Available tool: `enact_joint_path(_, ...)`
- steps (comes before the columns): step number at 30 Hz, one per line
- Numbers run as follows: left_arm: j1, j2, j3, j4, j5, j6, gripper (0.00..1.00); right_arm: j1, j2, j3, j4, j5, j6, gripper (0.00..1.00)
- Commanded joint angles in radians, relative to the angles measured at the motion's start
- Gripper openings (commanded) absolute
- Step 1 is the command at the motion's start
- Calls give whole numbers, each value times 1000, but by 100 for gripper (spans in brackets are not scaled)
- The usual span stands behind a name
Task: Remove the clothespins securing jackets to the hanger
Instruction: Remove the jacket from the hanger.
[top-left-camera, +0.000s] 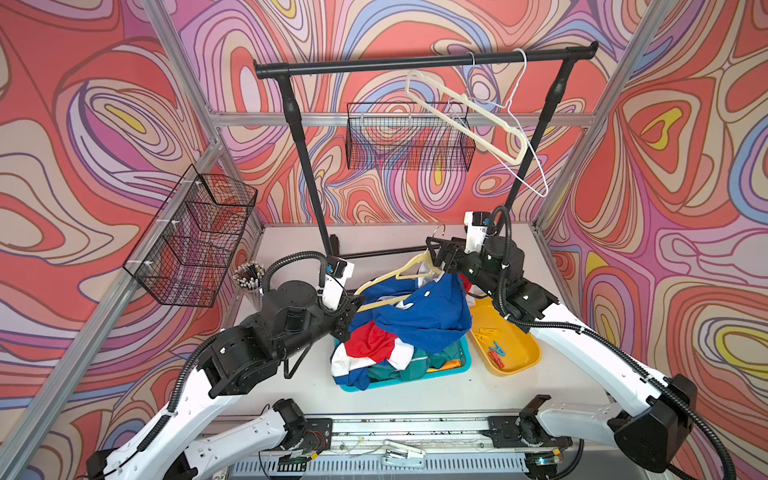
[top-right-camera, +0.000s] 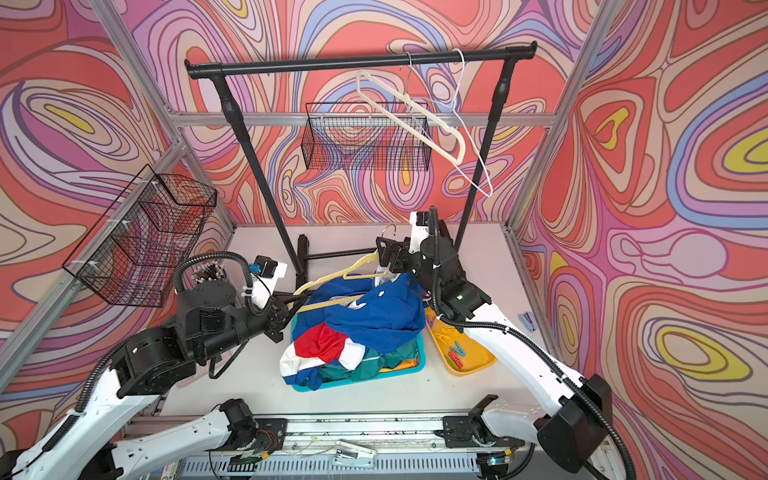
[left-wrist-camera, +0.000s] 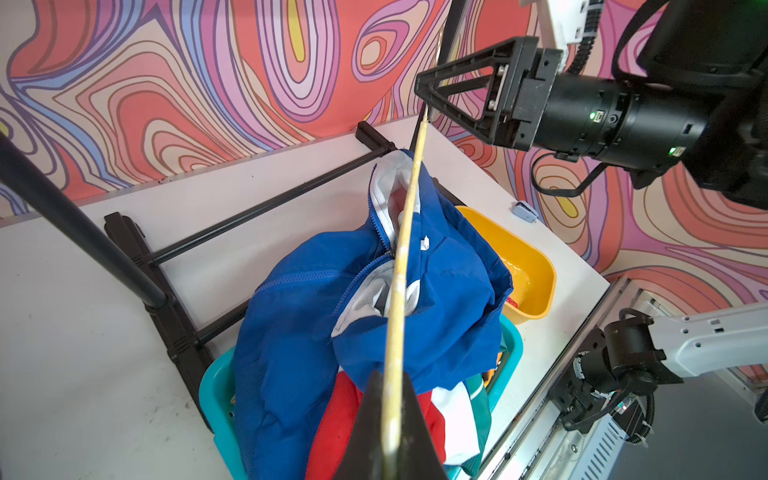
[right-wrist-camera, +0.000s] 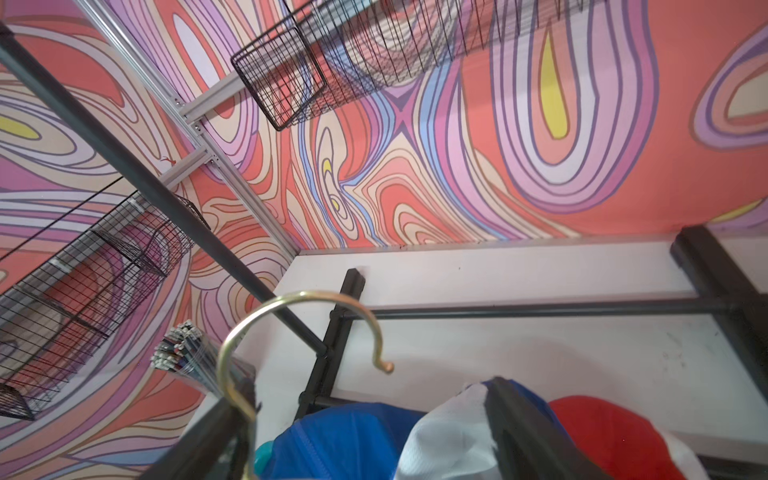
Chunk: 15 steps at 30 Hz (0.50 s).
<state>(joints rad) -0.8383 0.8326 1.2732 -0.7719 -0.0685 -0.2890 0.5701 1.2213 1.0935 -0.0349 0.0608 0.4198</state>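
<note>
Your left gripper (left-wrist-camera: 390, 386) is clenched on the cream hanger (left-wrist-camera: 405, 245), out at the end of its bar, and from those jaws the bar runs straight away toward your other arm. Your right gripper (top-left-camera: 436, 253) stands wide apart and grasps nothing. In the right wrist view the hanger's brass hook (right-wrist-camera: 299, 297) curls up just beside one finger, with blue and white cloth in the gap between the two.

The blue jacket (top-left-camera: 424, 316) is draped over the bar between your two grippers, sagging below them into the teal bin (top-left-camera: 374, 384). Its red and white bands spill over the rim, and a teal jacket (top-left-camera: 419, 365) is bundled underneath. Below and behind your right gripper sit the clothespins (top-left-camera: 494, 349), yellow, blue and red, loose in the yellow tray (top-left-camera: 528, 345).

My read is that you're late in the job, clearing the last garment. No peg shows on this hanger from any camera, but the folds hide much of the bar, so don't trust that. Keep the left clenched to steady the bar and bring the right down along it toward the collar. If a peg turns up, pinch its handle end, pull it clear and carry it to the tray. If not, the jacket looks free to slide off into the bin beneath your left jaws
</note>
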Motion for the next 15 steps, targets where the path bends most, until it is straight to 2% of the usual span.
enact_joint_path(1, 5, -48, 84, -61, -72, -27, 0, -37, -13, -75, 27, 38, -58, 98)
enact_joint_path(9, 5, -11, 77, -33, -53, -19, 0, -36, -39, -67, 81, -64, -113, 98)
enact_joint_path(15, 7, 43, 69, 11, -33, -15, 0, -36, 16, 39, 57, -132, -76, 99)
